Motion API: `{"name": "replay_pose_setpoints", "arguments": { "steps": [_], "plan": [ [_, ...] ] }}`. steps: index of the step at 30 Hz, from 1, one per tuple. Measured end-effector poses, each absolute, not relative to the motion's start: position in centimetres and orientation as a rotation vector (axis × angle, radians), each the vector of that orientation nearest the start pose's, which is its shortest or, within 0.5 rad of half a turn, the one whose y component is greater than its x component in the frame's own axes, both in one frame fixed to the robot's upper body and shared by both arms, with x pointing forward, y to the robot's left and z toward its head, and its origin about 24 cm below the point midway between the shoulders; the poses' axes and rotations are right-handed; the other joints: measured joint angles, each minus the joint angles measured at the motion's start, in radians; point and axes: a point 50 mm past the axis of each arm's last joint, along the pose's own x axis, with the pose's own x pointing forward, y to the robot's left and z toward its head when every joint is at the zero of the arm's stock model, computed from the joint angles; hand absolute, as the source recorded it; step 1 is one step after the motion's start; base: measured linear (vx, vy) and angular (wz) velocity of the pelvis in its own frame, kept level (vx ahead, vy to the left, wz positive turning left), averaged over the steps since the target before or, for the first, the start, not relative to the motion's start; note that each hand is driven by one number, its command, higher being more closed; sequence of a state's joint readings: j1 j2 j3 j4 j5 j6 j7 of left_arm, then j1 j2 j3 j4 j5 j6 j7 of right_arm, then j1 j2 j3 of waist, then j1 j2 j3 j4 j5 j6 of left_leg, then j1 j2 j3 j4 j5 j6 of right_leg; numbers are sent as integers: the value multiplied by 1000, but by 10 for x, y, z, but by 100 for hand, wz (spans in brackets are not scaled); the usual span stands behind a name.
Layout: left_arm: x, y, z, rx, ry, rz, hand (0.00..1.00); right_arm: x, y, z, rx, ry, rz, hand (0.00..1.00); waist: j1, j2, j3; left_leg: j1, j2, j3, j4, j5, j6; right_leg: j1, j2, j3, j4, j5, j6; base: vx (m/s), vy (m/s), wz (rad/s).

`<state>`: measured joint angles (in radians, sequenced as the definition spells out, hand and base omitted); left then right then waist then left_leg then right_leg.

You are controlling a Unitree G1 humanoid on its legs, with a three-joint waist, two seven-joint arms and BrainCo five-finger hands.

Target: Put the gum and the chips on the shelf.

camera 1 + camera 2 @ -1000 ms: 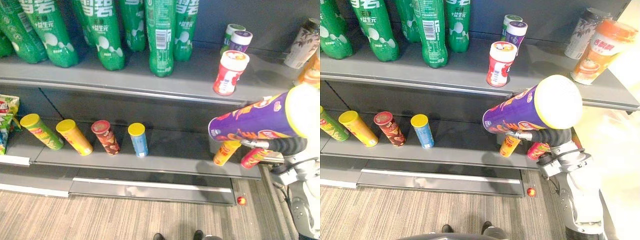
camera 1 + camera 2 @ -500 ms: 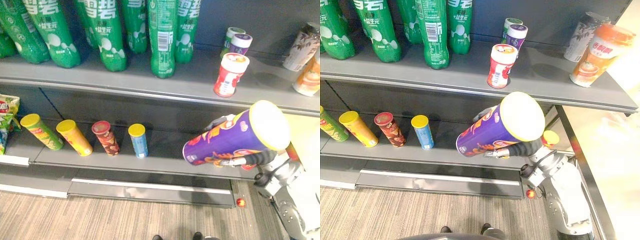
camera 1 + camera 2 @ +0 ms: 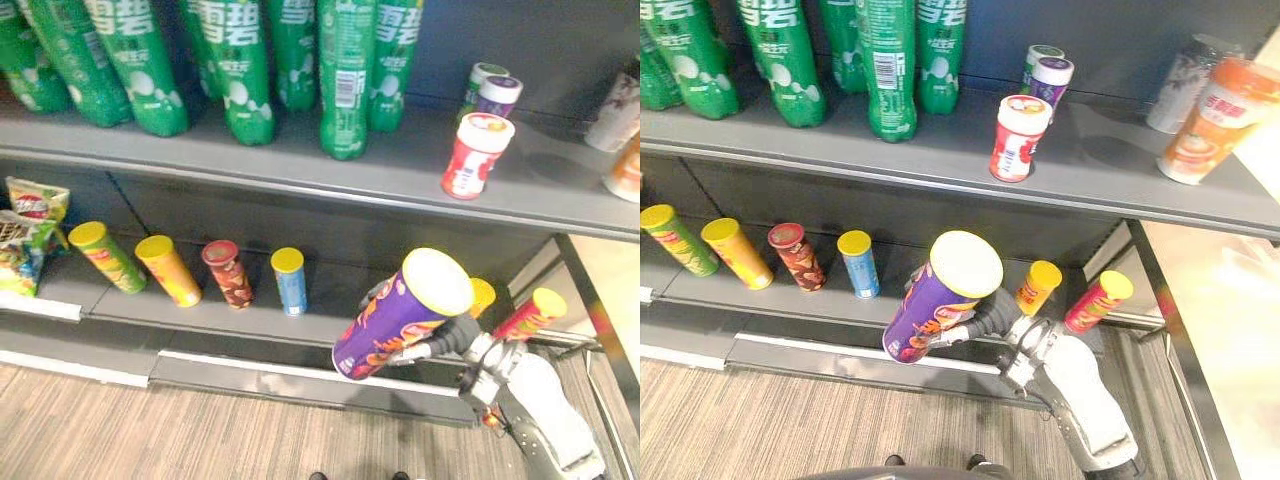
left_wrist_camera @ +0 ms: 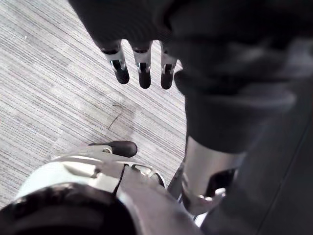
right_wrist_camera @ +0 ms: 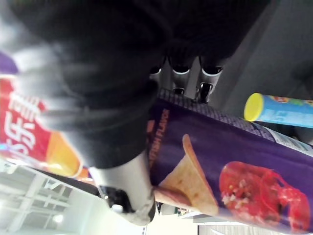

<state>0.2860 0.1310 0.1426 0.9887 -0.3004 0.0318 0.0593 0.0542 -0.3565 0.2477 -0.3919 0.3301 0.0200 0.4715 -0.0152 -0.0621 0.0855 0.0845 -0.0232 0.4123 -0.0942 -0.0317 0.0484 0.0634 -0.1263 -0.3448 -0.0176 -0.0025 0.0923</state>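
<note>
The right hand [image 3: 978, 325] has its fingers and thumb wrapped round the purple chips can [image 3: 395, 320], holding it tilted, pale lid up and base down, at the front edge of the lower shelf [image 3: 325, 300], toward its right end. Whether the base touches the shelf I can't tell. Along that shelf stand a green can [image 3: 108, 257], a yellow can [image 3: 168, 271], a brown can [image 3: 227, 274] and a blue can [image 3: 290, 281], the blue one nearest the purple can. On the other side of the hand, near the shelf's right end, stand an orange can [image 3: 480, 298] and a red can [image 3: 528, 314]. Snack bags [image 3: 25, 235] sit at the left end. The gum jar [image 3: 475, 155], red and white, stands on the upper shelf [image 3: 300, 165] toward its right end, just in front of two smaller jars [image 3: 490, 95]. Green bottles [image 3: 240, 70] fill the left and middle of that shelf, and two cups [image 3: 1210, 120] stand at its right end. The left hand [image 4: 142, 73] hangs over the striped floor [image 4: 58, 98] with its fingers straight and loose, holding nothing.
</note>
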Motion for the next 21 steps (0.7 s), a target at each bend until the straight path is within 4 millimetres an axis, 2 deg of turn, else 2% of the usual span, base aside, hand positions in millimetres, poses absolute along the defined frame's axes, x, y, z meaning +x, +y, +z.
{"name": "replay_pose_setpoints", "arguments": {
  "steps": [4,11,12,14,21],
  "plan": [
    [16,225,-165,-184,1252,495,0,223,-106,100,-59,-211,769,100,4,6,-1,-16,1,-22,0,10,-1,-2,1,-26,-3,-1,-1,30,-13,19],
    [21,222,-165,-181,1252,476,0,251,-101,80,-171,-149,652,100,35,23,12,-36,-1,-68,-1,24,-12,-3,1,-64,-2,-4,-5,-1,-4,18],
    [25,221,-165,-181,1245,466,0,260,-103,75,-204,-129,612,100,48,33,20,-42,0,-73,-5,25,-13,-7,1,-71,-2,-4,-5,-25,3,13],
    [31,220,-164,-179,1228,451,0,271,-106,74,-222,-118,563,100,50,44,44,-51,-2,-97,-6,31,-18,-6,-1,-90,0,-4,-5,-26,4,29],
    [47,216,-162,-194,1182,421,0,294,-109,70,-250,-100,425,100,77,61,103,-82,0,-126,-1,58,-14,-22,2,-119,2,-5,-7,17,-6,15]
  ]
}}
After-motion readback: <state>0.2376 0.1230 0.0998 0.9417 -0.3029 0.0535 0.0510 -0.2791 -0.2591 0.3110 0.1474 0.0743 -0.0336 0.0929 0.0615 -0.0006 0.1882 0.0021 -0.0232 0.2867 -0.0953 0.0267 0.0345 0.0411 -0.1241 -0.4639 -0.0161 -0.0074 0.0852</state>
